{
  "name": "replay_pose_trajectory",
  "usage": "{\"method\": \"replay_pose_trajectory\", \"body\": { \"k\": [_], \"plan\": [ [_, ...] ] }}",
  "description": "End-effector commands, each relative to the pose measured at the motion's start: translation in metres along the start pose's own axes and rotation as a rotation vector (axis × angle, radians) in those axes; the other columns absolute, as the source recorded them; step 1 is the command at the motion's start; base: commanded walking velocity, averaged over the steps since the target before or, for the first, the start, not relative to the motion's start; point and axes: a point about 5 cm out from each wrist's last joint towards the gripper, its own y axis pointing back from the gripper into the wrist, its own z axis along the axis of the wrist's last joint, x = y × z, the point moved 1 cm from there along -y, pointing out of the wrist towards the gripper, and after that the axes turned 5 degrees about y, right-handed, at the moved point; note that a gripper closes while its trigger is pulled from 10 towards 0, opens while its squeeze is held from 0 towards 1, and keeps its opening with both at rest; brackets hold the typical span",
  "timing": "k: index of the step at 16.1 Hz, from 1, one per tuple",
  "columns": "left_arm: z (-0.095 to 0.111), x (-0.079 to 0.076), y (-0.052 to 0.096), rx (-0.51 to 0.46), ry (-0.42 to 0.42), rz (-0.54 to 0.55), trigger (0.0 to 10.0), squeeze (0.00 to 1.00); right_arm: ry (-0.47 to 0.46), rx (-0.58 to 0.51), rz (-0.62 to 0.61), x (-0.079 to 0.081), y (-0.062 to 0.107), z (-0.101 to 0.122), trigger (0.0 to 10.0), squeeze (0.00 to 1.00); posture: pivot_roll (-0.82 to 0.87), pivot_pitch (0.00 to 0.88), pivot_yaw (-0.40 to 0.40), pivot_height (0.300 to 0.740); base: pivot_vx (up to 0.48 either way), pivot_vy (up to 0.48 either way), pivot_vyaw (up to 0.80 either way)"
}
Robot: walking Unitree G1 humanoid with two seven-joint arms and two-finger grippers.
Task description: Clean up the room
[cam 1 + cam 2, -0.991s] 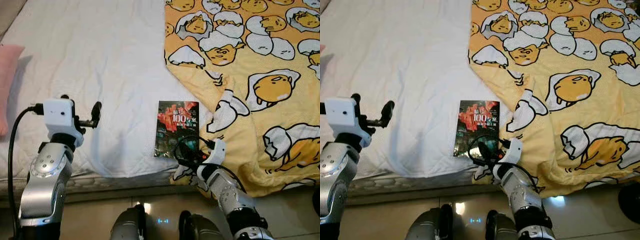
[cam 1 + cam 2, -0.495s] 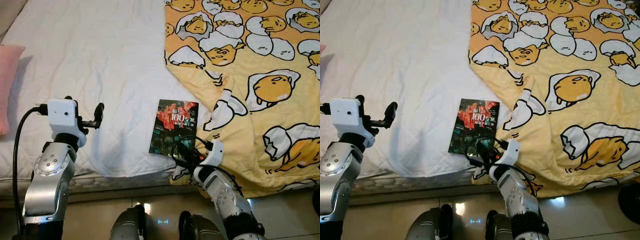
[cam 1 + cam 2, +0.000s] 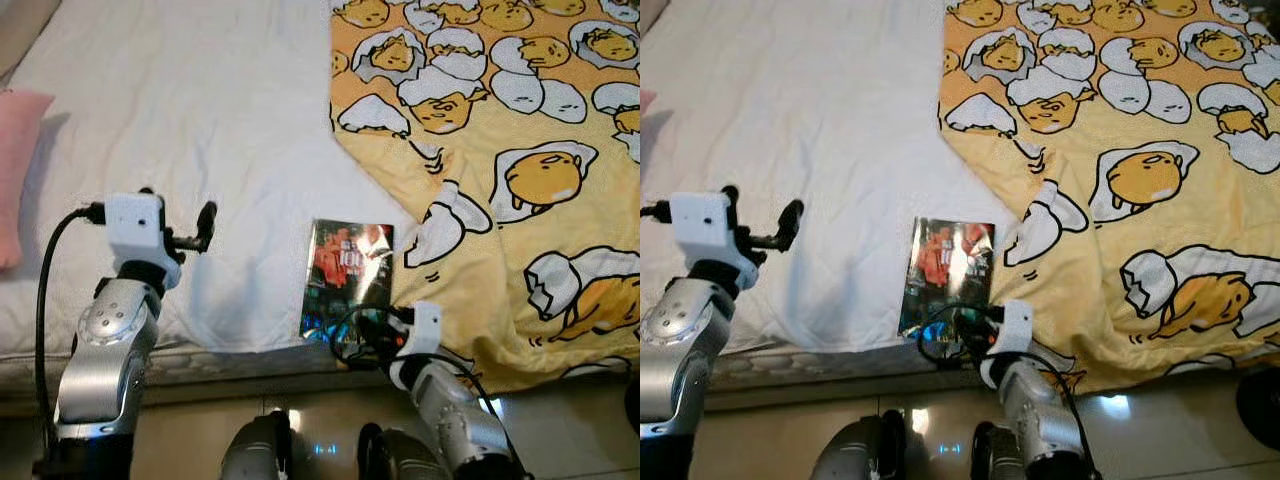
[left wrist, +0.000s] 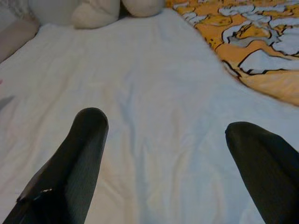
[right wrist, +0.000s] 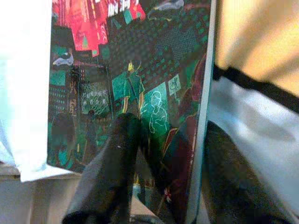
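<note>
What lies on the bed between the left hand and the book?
Only bare white sheet lies between the left hand and the book, as the left eye view shows.

The bed point(image 3: 200, 120) is covered by a white quilted sheet point(image 3: 180, 90). A yellow blanket point(image 3: 500, 150) with an egg-character print lies over the right half of the bed, its edge running diagonally toward the near side. A book point(image 3: 348, 280) with a dark red-and-green cover lies at the near edge, just left of the blanket. A pink pillow point(image 3: 15, 170) lies at the far left. Two pale cushions point(image 4: 93, 9) rest at the far end.
</note>
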Motion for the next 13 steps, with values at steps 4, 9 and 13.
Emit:
{"method": "replay_pose_trajectory", "body": {
  "k": [4,9,13],
  "plan": [
    [-0.004,0.003,0.0,0.013,-0.004,0.0,10.0,0.0,-0.09,-0.044,0.031,0.016,-0.008,0.007,10.0,1.0,0.13,0.181,0.057,0.74,0.0,0.0,0.0],
    [0.0,0.004,-0.005,0.003,-0.012,-0.005,10.0,0.0,-0.152,0.003,0.066,0.032,-0.031,0.006,10.0,0.98,0.13,0.18,0.066,0.74,0.0,0.0,0.0],
    [0.001,0.006,-0.005,0.0,-0.019,-0.001,10.0,0.0,-0.257,0.017,0.086,0.044,-0.043,0.008,0.0,0.0,0.14,0.181,0.065,0.74,0.0,0.0,0.0]
  ]
}}
